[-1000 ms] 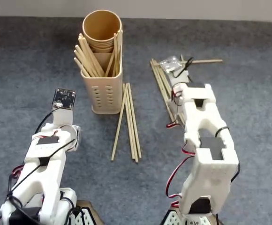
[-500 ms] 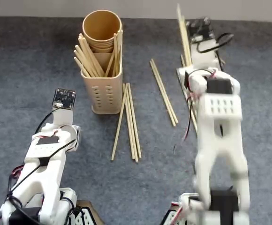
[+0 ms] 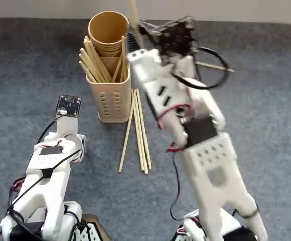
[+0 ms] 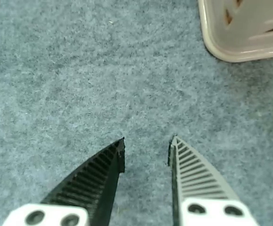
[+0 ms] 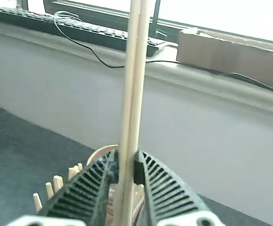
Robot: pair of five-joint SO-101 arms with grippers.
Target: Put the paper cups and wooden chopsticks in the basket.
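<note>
- Since one second ago, the right arm has lifted from the carpet point(image 3: 266, 125) on its own side and swung across toward the basket point(image 3: 110, 103); the left arm has not moved.
- The right claw point(image 5: 125, 165) is closed tight on two wooden chopsticks point(image 5: 134, 70), one ribbed finger on each side of them. The sticks stand about upright and rise high above the fingers.
- In the high view, this right claw point(image 3: 134, 39) is raised just beside the top of the basket, and the held chopsticks point(image 3: 134, 15) point up from it.
- The paper cups point(image 3: 109, 30) are stacked inside the basket, just beside the right claw. In the right wrist view, the top cup rim point(image 5: 102, 151) shows behind the fingers and lower than them.
- More chopsticks point(image 3: 93, 63) lean inside the basket, on the side of the cups away from the right claw.
- The left claw point(image 4: 146, 143) is partly open and holds nothing; bare carpet shows in the gap between its two tips.
- One corner of the basket point(image 4: 240, 44) is ahead of the left claw, apart from it.
- Loose chopsticks point(image 3: 138, 130) lie on the carpet against the foot of the basket, lower than the right claw and between the two arms.
- One single chopstick point(image 3: 213, 66) lies on the carpet on the far side of the right arm from the basket.
</note>
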